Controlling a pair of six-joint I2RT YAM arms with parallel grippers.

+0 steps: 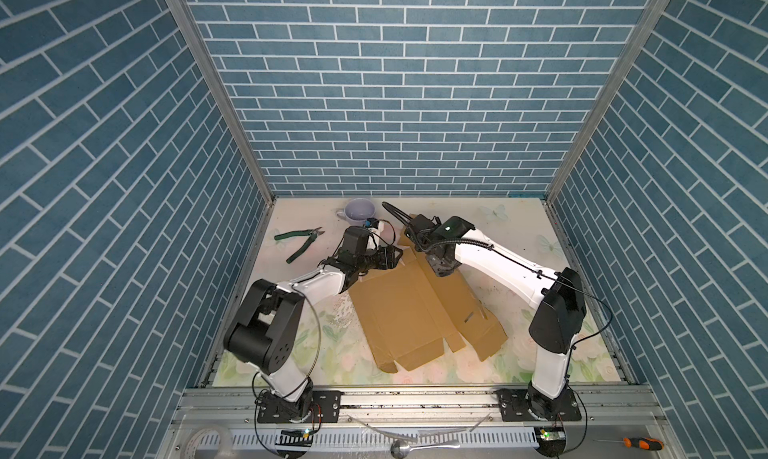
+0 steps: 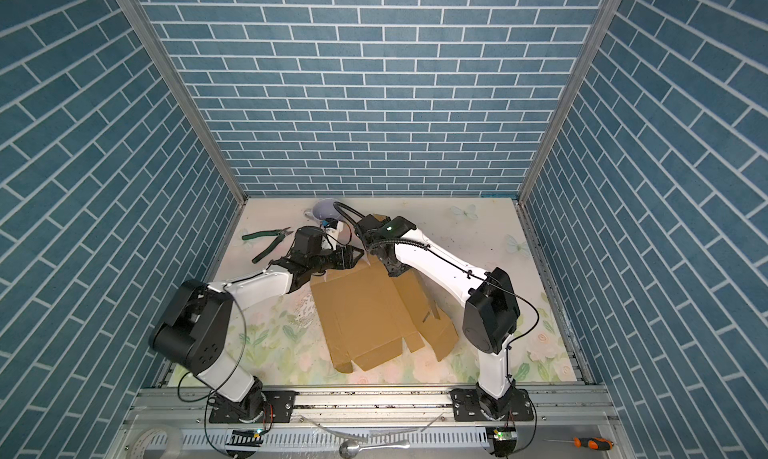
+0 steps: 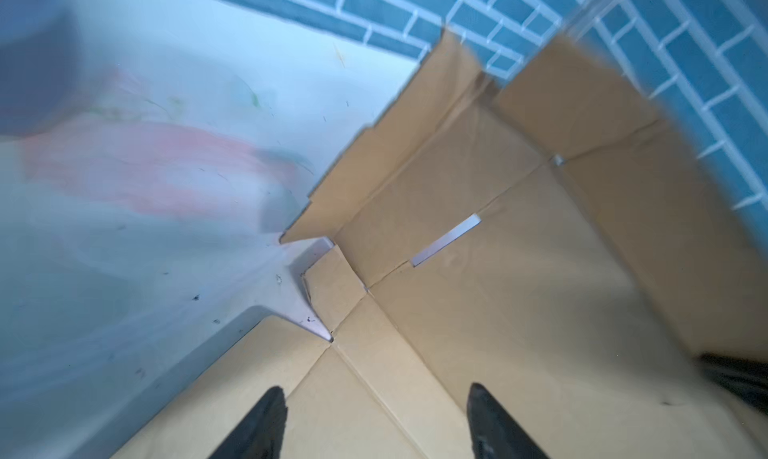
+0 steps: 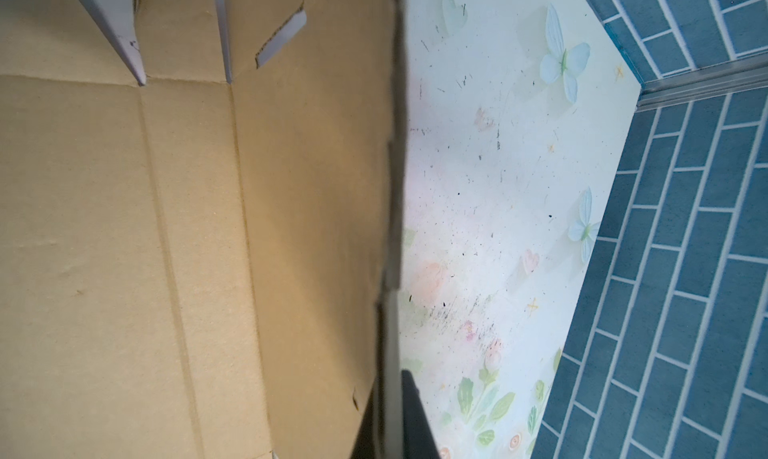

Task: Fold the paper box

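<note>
The paper box [image 1: 399,311] [image 2: 361,307] lies mostly flat on the floral table, a brown cardboard sheet with creases and flaps. Its far right panel stands raised. My right gripper [image 1: 436,267] [image 2: 392,270] is shut on that panel's edge; in the right wrist view the cardboard edge [image 4: 395,186] runs between the two dark fingers [image 4: 415,419] of the gripper [image 4: 390,398]. My left gripper [image 1: 395,255] [image 2: 355,255] hovers at the box's far left corner. Seen from the left wrist, it [image 3: 374,398] is open above the cardboard [image 3: 498,311], with nothing between its fingertips.
A lilac cup [image 1: 360,210] [image 2: 326,209] stands at the back, close behind the left wrist. Green-handled pliers [image 1: 299,243] [image 2: 266,243] lie at the back left. On the front rail are a spoon [image 1: 411,448], a screwdriver [image 1: 642,444] and a tape roll [image 1: 203,438].
</note>
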